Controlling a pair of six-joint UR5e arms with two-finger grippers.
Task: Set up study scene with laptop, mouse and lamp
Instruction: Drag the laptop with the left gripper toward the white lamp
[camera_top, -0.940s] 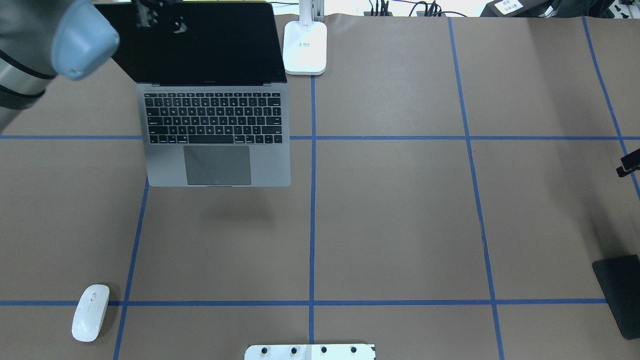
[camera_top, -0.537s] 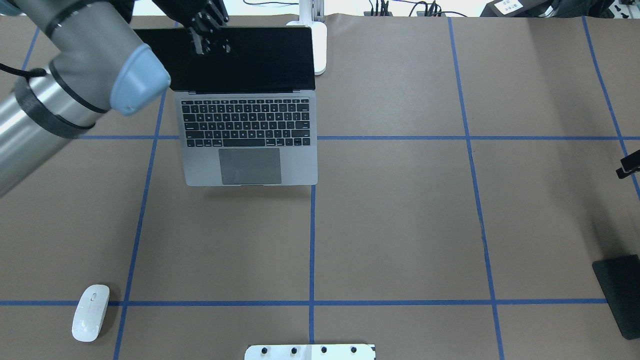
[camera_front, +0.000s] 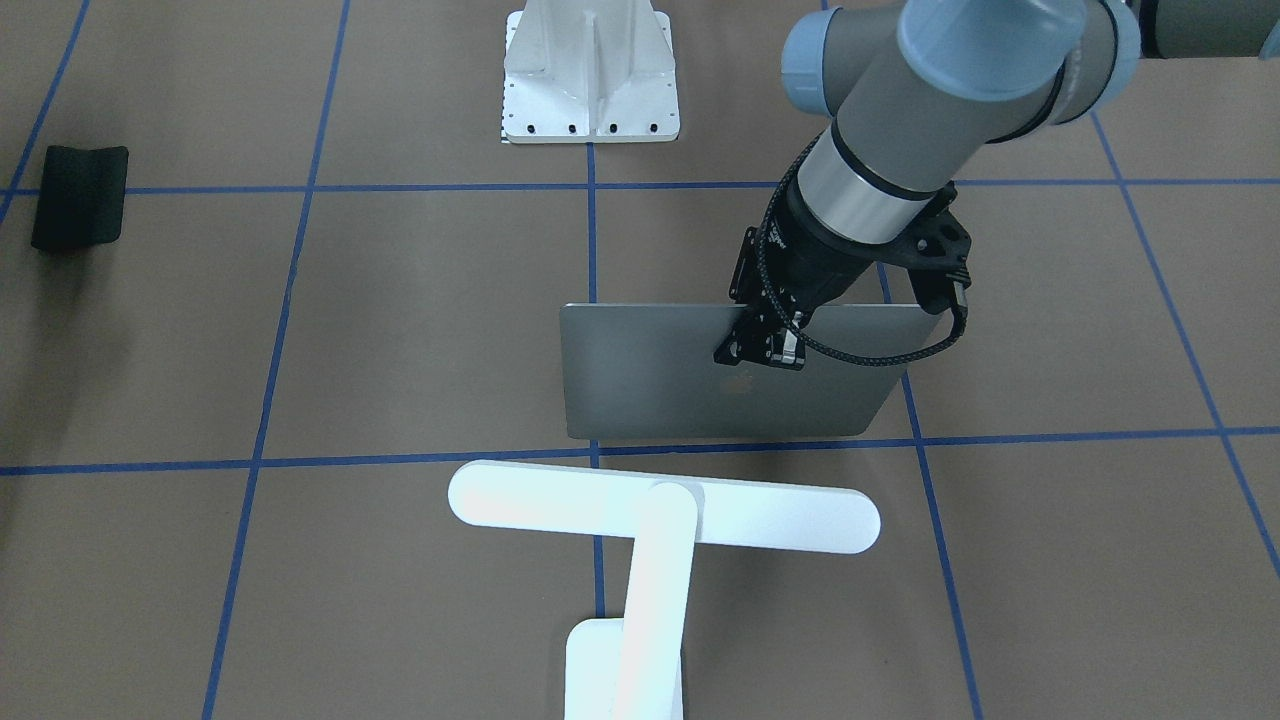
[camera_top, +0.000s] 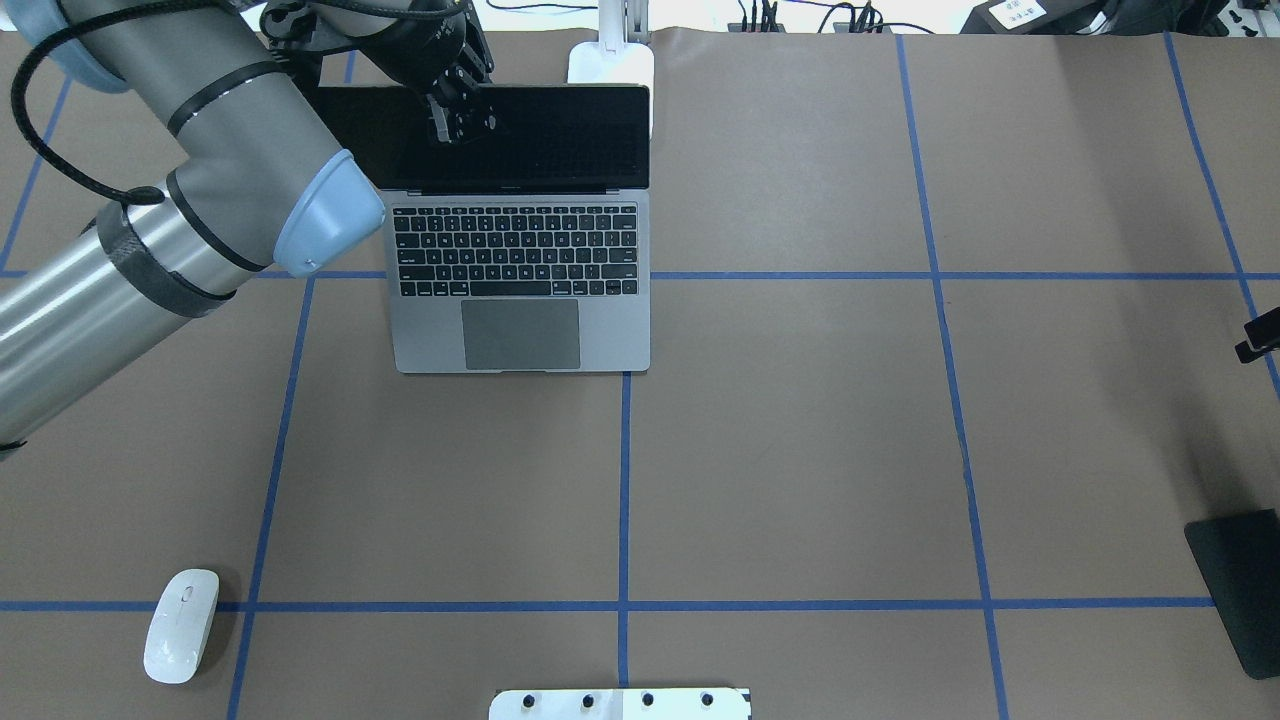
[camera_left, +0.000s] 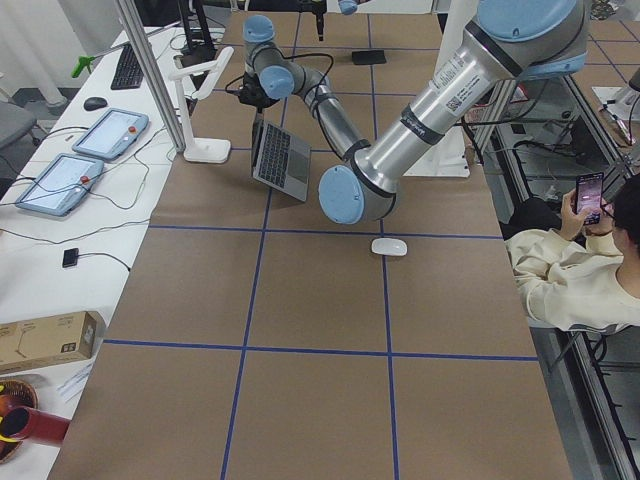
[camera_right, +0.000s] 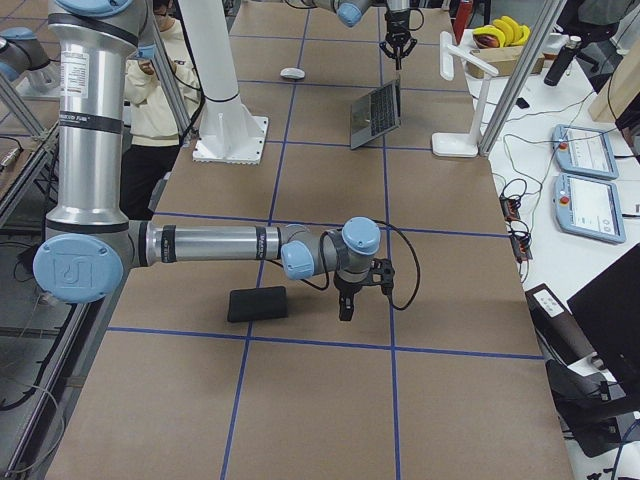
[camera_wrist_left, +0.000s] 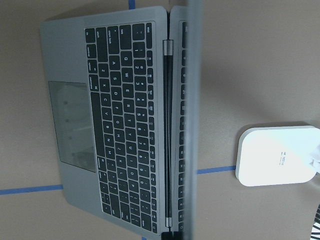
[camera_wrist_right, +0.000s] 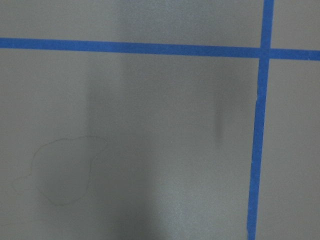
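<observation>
The laptop (camera_top: 520, 300) is open, keyboard toward the robot, just left of the table's centre line. My left gripper (camera_top: 460, 110) is shut on the top edge of its lid, also seen in the front-facing view (camera_front: 760, 345) above the logo. The laptop's base is held above the table. The lamp (camera_front: 660, 510) stands right behind the laptop, its base (camera_wrist_left: 277, 162) next to the lid. The mouse (camera_top: 181, 625) lies at the near left. My right gripper (camera_right: 343, 305) hangs low over the table's right end; it is open.
A black mat (camera_top: 1240, 590) lies at the near right edge, close to the right gripper. The white ribbed pedestal (camera_front: 592, 75) stands at the robot's side of the table. Operators' tablets and cables lie beyond the far edge.
The left arm has carried the open laptop to the right, toward the lamp, and lower; its shadow has shrunk under it. Mouse, lamp and right arm have not moved.
</observation>
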